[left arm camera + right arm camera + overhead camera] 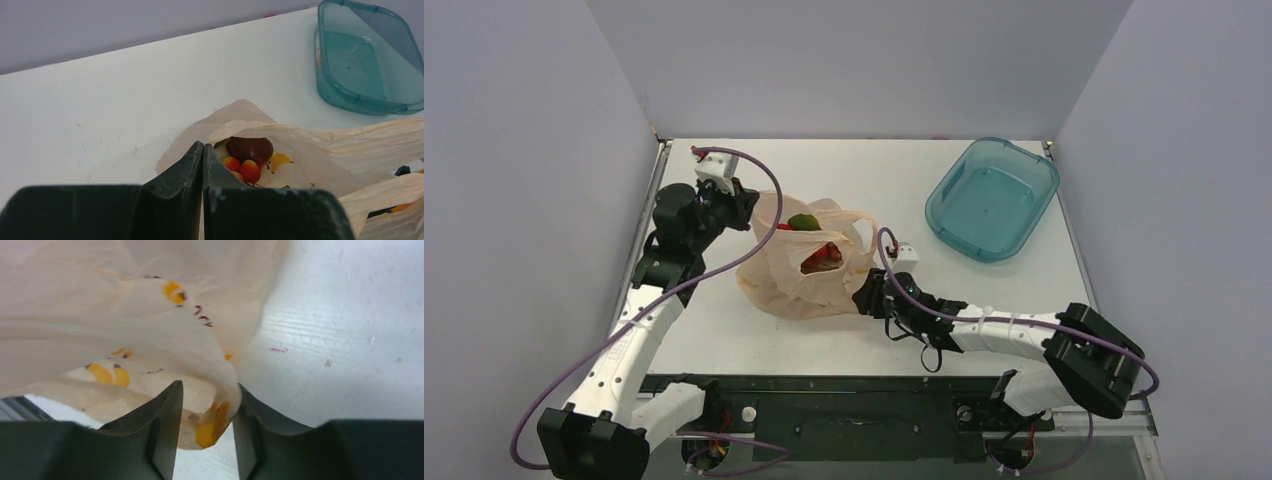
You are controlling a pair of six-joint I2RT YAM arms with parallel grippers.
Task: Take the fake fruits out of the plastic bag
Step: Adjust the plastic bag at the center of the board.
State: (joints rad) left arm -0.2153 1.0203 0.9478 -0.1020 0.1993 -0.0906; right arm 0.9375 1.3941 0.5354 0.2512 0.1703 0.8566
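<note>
The plastic bag lies crumpled at the table's middle left with its mouth open upward. Fake fruits show inside it: a green one and a red one. In the left wrist view a dark maroon fruit and red berries lie in the bag. My left gripper is shut on the bag's left rim. At the bag's right lower corner, my right gripper is open. A fold of the bag with an orange print hangs between its fingers and touches the right one.
A teal translucent tub stands at the back right with nothing in it. White tabletop lies around the bag. Grey walls enclose the table on three sides.
</note>
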